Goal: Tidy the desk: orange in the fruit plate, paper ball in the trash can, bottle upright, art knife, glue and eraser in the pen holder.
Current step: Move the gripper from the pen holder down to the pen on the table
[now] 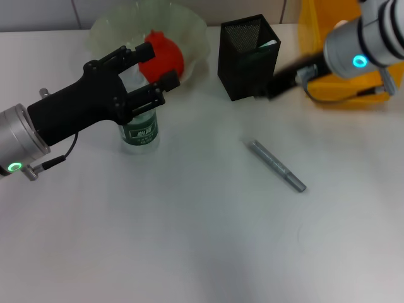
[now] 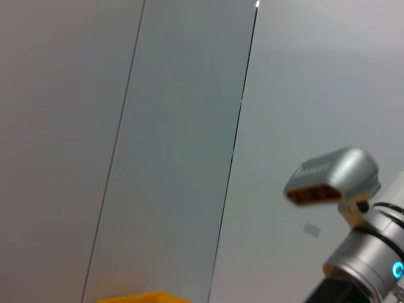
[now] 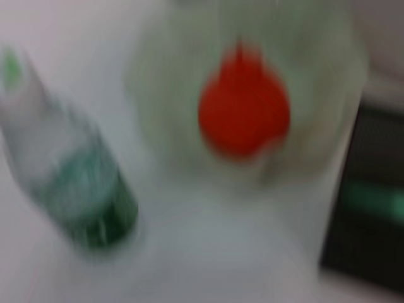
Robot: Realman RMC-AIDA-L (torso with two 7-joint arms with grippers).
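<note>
My fingers (image 1: 144,62) are black. The orange (image 1: 163,55) looks red, the bottle (image 1: 139,129) label green, the pen holder (image 1: 248,57) black mesh, the art knife (image 1: 278,165) grey, the worktop (image 1: 189,240) white.

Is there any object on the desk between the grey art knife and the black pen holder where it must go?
Nothing visible stands in the way. The art knife lies alone on the bare desk, and the desk between it and the pen holder is free. The right claw is beside the holder, not on that path.

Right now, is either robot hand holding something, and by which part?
Left gripper is open above the upright bottle, holding nothing. Right gripper by the pen holder: cannot tell.
</note>
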